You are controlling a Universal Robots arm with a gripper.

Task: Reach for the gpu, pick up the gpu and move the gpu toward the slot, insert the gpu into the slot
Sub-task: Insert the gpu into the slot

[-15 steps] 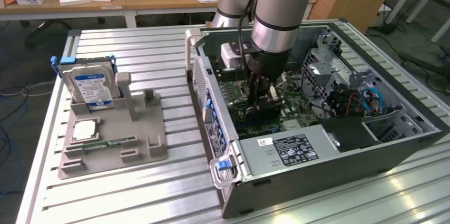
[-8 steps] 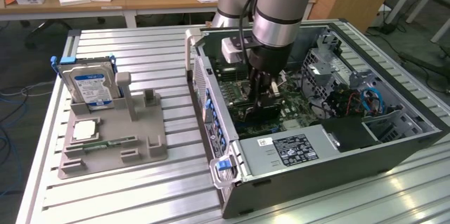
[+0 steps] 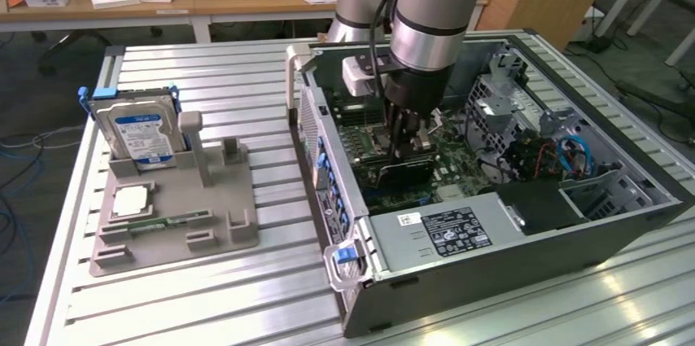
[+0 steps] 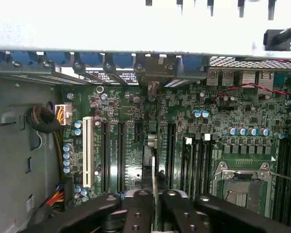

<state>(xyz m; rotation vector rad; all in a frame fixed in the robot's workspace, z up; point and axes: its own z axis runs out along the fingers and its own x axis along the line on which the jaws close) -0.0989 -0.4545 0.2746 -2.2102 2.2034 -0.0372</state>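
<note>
Your hand [image 4: 154,206], nearest the wrist lens, is closing on the gpu [image 4: 153,179], standing edge-on directly below it at the green motherboard's [image 4: 184,104] slot [image 4: 148,145]. Grasping appears underway; seating likely demands a straight, aligned press.

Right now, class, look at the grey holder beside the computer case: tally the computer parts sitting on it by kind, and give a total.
On the grey holder:
hard drive: 1
processor chip: 1
memory stick: 1
Total: 3
</note>
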